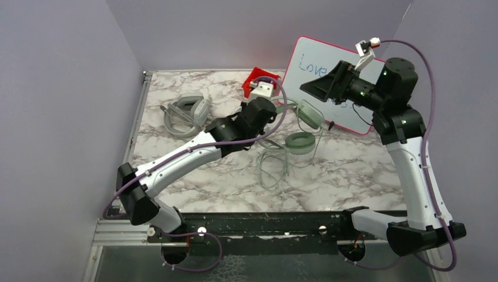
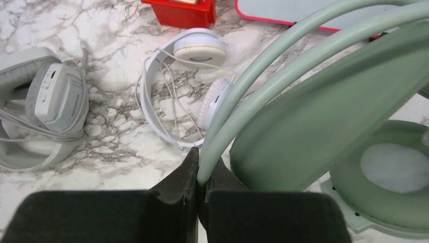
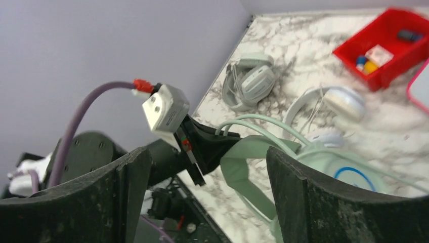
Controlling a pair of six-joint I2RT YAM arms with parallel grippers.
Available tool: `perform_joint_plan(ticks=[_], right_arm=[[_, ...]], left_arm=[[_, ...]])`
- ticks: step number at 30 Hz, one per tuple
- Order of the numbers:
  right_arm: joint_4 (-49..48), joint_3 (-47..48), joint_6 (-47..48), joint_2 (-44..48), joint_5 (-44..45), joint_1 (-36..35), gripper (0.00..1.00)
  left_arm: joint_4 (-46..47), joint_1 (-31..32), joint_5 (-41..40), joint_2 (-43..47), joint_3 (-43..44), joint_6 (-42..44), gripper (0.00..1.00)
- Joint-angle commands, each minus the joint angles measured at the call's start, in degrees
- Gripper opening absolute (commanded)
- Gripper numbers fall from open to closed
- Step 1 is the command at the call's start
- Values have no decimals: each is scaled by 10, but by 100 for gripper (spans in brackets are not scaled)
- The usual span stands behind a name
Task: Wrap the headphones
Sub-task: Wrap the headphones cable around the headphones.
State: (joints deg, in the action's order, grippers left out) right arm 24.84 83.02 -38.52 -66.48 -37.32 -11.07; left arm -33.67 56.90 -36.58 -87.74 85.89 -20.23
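Note:
The mint headphones [image 1: 300, 143] lie mid-table, one cup flat, the other [image 1: 309, 114] tilted up, their thin cable [image 1: 271, 167] looped loosely in front. My left gripper [image 1: 276, 110] is shut on the thin headband wires, which fill the left wrist view, where the gripper [image 2: 201, 163] pinches the mint headphones [image 2: 329, 116] at the band's end. My right gripper [image 1: 311, 88] hangs open in the air above and behind them. In the right wrist view that gripper [image 3: 207, 157] has nothing between its fingers, and the mint headphones [image 3: 243, 162] show below.
Grey headphones [image 1: 187, 113] with wrapped cable lie at the back left. White headphones [image 2: 200, 48] lie behind my left arm. A red bin [image 1: 258, 76] and a pink-edged whiteboard [image 1: 317, 70] stand at the back. Purple walls close in both sides.

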Motion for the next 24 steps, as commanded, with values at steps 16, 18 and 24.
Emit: perform_joint_plan(ticks=[16, 18, 24], right_arm=[[-214, -242, 148, -10, -246, 147, 100], [-387, -336, 45, -13, -299, 206, 98], [-409, -413, 83, -9, -277, 203, 100]], left_arm=[[-83, -253, 416, 216, -46, 20, 0], [-86, -261, 454, 220, -34, -3, 0], [-87, -262, 510, 227, 3, -38, 0]])
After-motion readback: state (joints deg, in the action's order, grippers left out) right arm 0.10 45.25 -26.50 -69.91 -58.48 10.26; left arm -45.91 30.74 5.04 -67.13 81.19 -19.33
